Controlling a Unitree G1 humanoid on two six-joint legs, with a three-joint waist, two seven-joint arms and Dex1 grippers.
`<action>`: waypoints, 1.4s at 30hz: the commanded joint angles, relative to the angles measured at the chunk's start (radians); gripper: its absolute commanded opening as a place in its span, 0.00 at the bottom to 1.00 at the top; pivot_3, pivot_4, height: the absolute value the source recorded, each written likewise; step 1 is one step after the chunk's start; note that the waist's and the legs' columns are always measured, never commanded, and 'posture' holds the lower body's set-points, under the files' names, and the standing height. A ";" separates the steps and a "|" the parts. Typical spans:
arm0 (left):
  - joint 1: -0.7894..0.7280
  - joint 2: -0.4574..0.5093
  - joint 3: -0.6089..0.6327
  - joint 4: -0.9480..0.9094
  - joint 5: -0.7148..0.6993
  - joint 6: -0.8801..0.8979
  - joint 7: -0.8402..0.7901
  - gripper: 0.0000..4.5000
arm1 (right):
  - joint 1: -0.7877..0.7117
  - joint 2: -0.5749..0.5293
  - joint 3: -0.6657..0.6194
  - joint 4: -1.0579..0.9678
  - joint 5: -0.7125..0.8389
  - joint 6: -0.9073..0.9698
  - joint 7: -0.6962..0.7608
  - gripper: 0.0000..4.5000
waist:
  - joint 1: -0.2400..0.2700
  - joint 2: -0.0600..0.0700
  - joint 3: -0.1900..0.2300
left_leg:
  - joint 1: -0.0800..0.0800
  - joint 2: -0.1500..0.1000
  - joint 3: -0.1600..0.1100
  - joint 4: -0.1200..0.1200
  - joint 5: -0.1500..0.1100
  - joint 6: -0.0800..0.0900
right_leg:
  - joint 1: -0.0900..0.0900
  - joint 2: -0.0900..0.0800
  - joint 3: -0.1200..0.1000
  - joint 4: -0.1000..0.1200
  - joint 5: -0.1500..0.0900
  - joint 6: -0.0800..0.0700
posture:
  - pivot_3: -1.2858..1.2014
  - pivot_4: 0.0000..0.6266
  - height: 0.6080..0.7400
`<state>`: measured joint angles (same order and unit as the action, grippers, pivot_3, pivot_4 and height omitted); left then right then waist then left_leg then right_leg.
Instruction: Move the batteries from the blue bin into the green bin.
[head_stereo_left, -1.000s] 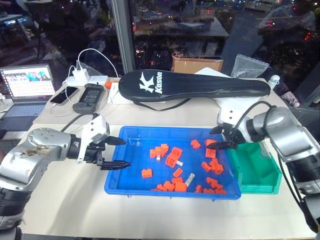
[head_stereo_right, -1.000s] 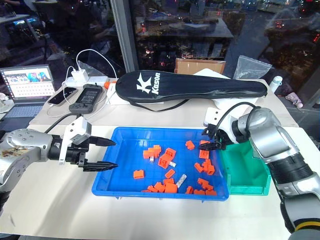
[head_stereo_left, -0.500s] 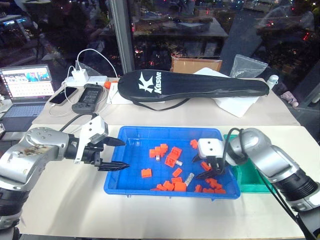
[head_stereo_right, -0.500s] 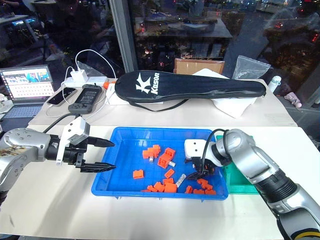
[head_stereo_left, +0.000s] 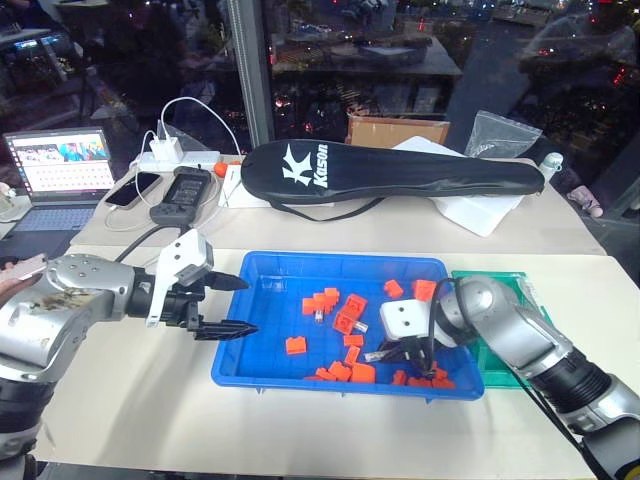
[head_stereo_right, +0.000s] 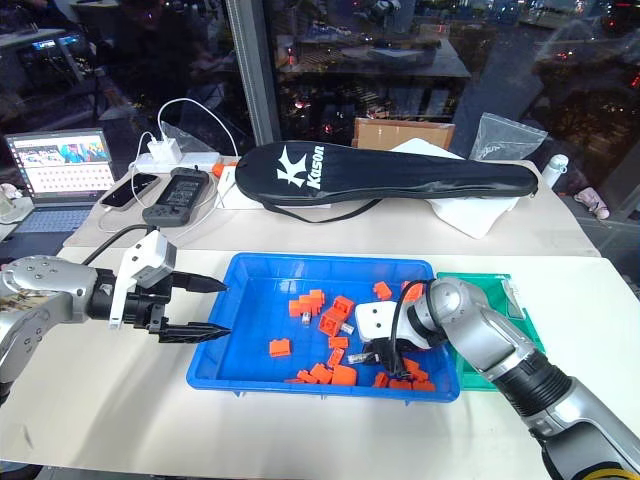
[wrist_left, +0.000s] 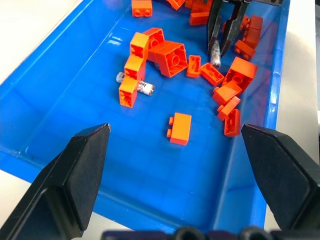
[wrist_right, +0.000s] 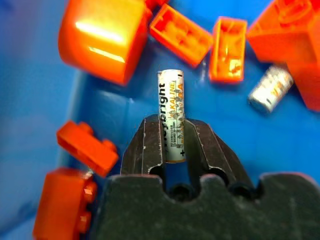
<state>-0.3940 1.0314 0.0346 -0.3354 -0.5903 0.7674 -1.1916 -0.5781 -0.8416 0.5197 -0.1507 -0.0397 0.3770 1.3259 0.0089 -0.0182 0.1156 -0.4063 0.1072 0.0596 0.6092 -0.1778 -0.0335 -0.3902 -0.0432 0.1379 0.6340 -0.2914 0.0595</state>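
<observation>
In the blue bin (head_stereo_left: 262, 350), right of centre among orange bricks (head_stereo_left: 348, 312), the right gripper (wrist_right: 171, 150) clamps a battery (wrist_right: 171, 112) printed "ALKALINE", while the left gripper (head_stereo_left: 232, 305) hangs spread wide over the bin's left edge.

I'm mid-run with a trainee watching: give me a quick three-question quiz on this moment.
1. True or false: the right gripper is shut on a battery.
2. Where is that battery: A) over the green bin, B) inside the blue bin, C) on the table?
3. How do the left gripper's fingers stand?

Key: 1 true. 2 B. 3 Open, holding nothing, at the blue bin's left rim.
</observation>
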 joint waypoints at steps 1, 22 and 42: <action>-0.047 -0.017 -0.025 0.023 0.010 -0.029 -0.016 1.00 | -0.022 -0.057 -0.096 -0.014 -0.008 -0.010 -0.013 0.05 | 0.003 0.000 0.000 | 0.000 0.000 0.000 0.000 0.000 0.000 | 0.000 0.000 0.000 0.000 0.000 0.000 | 0.52 0.24 0.67; -0.247 -0.159 -0.197 0.221 0.121 -0.145 -0.128 1.00 | 0.216 -0.433 -0.521 0.017 0.064 0.142 -0.094 0.05 | -0.012 0.002 0.000 | 0.001 0.000 0.000 0.000 0.000 0.001 | 0.001 0.000 0.000 0.001 -0.001 0.000 | 0.52 0.24 0.67; -0.220 -0.137 -0.171 0.188 0.120 -0.123 -0.119 1.00 | -0.105 -0.238 -0.395 -0.065 0.136 0.295 -0.090 0.98 | -0.023 0.004 0.001 | 0.002 -0.001 -0.001 0.000 0.000 0.001 | 0.000 0.000 0.000 0.007 -0.003 -0.001 | 0.52 0.24 0.67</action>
<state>-0.6120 0.8792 -0.1702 -0.1210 -0.4673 0.6410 -1.3129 -0.6733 -1.1215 0.1290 -0.1428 0.0405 0.6160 1.2355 -0.0141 -0.0147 0.1162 -0.4033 0.1067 0.0581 0.6091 -0.1780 -0.0330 -0.3893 -0.0428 0.1378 0.6414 -0.2947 0.0582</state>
